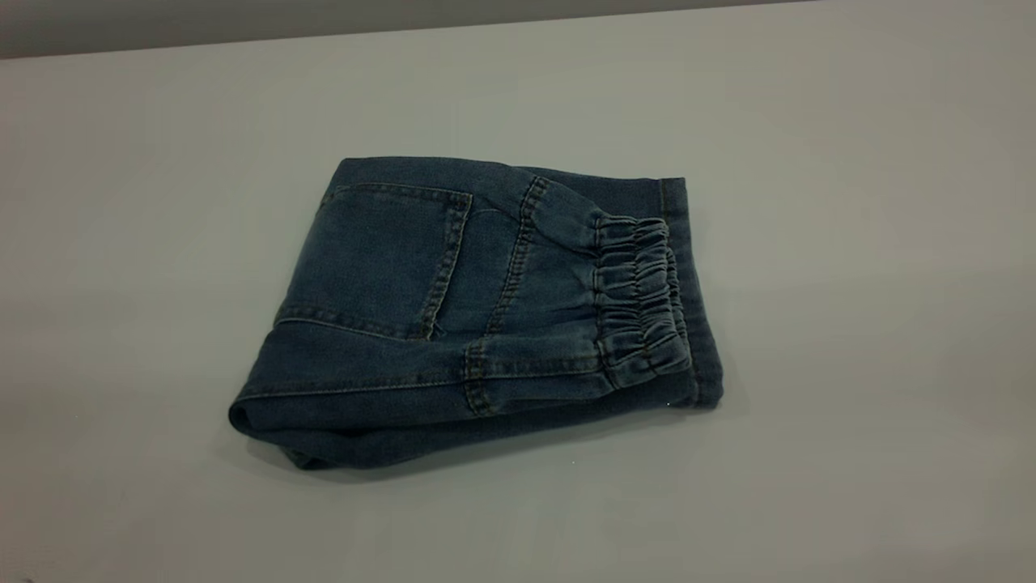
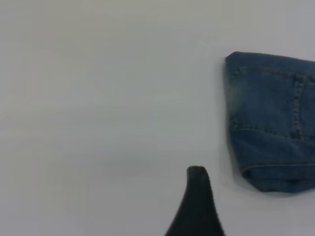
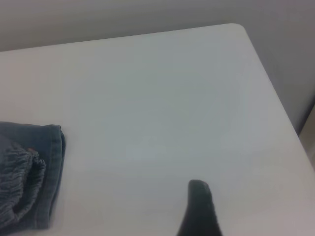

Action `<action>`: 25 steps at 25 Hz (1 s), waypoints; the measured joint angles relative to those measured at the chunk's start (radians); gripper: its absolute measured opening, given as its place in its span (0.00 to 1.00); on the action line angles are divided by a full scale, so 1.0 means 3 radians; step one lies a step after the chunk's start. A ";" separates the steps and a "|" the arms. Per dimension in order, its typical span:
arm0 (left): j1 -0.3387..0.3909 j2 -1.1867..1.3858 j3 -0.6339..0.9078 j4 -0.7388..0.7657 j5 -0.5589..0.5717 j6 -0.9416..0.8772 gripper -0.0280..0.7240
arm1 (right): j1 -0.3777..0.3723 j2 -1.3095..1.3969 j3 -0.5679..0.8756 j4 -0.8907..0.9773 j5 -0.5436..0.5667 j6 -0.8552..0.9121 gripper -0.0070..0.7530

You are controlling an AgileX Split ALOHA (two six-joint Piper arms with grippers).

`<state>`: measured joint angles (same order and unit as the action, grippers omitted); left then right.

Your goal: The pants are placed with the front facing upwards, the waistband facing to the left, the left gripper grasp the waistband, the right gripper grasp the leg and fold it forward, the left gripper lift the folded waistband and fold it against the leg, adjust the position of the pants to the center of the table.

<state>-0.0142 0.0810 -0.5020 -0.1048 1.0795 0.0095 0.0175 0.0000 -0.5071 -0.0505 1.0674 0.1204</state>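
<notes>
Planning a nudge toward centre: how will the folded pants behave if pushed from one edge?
The pants look like soft stacked denim, so they would probably bunch or unfold rather than slide stiffly. The gathered waistband lies loose on top and may shift. The smooth table should offer little drag.

A bare test bench of the lab or robot-trial sort: a large, plain pale grey table (image 1: 850,243) with a rounded corner, set against a blank grey wall (image 3: 123,19). Only folded denim pants (image 1: 469,316) lie on it, and nothing homely or shop-like shows around it
</notes>
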 joint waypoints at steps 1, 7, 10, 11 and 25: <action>-0.0004 -0.0047 0.0000 0.0000 0.0000 0.0004 0.73 | 0.0000 0.0000 0.0000 0.0000 0.0000 0.0000 0.60; 0.0002 -0.0277 -0.0003 0.0000 0.0003 0.0007 0.73 | 0.0000 0.0000 0.0000 0.0000 -0.0004 0.0000 0.60; 0.0002 -0.0274 -0.0003 0.0000 0.0000 0.0007 0.73 | 0.0000 0.0000 0.0000 0.0000 -0.0004 0.0000 0.60; 0.0003 -0.0274 -0.0003 0.0000 0.0000 0.0007 0.73 | 0.0000 0.0000 0.0000 0.0000 -0.0004 0.0000 0.60; 0.0003 -0.0270 -0.0003 0.0000 -0.0005 0.0011 0.73 | 0.0007 0.0000 0.0000 0.0000 -0.0007 0.0000 0.60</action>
<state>-0.0132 0.0000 -0.5030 -0.1048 1.0780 0.0127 0.0195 0.0000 -0.5071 -0.0505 1.0653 0.1204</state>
